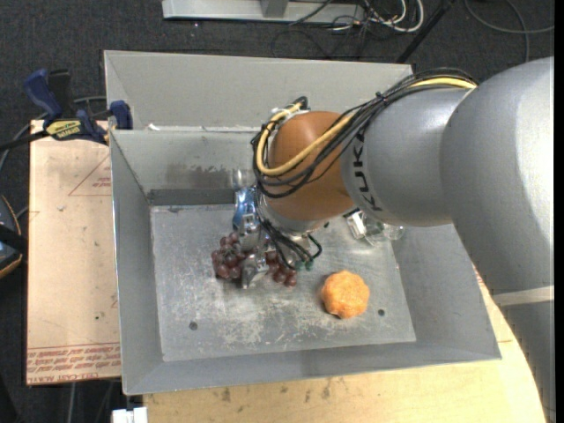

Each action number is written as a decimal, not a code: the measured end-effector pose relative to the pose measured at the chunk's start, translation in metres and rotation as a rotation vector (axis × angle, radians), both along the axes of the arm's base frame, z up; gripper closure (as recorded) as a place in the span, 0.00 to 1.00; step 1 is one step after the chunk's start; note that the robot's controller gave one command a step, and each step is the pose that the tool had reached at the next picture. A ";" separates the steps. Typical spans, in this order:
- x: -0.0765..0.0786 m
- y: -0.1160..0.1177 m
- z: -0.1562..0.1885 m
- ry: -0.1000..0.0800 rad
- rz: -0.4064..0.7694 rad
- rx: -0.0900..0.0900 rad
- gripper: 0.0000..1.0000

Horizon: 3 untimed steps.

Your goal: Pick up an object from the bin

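Observation:
A bunch of dark red grapes (226, 263) lies near the middle of the bin floor, slightly left. My gripper (257, 261) is down in this bunch, its metal tip set among the grapes on the bunch's right part. An orange, rough-skinned round fruit (344, 293) rests on the floor to the right and a little nearer the front, apart from the gripper. A small clear, shiny thing (368, 228) lies at the right, partly hidden under the arm.
The arm with its orange cover and cables hangs over the bin's back and right half, hiding what lies beneath. The bin's sloped walls rise close on the left and back.

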<state>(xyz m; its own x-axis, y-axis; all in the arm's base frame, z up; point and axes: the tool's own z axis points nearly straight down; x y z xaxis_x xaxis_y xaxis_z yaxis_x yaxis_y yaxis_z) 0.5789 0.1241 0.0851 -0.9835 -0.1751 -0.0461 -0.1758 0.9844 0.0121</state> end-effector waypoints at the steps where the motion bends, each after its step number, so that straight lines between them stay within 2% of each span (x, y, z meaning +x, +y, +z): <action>1: 0.000 0.001 0.004 0.008 0.000 -0.002 1.00; 2: -0.003 -0.001 0.019 0.028 0.000 -0.011 1.00; 3: -0.005 -0.003 0.038 0.038 -0.001 -0.016 1.00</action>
<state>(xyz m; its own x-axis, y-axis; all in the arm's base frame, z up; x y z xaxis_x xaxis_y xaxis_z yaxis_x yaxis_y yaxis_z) 0.5736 0.1216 0.1229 -0.9846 -0.1745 -0.0061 -0.1746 0.9846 0.0031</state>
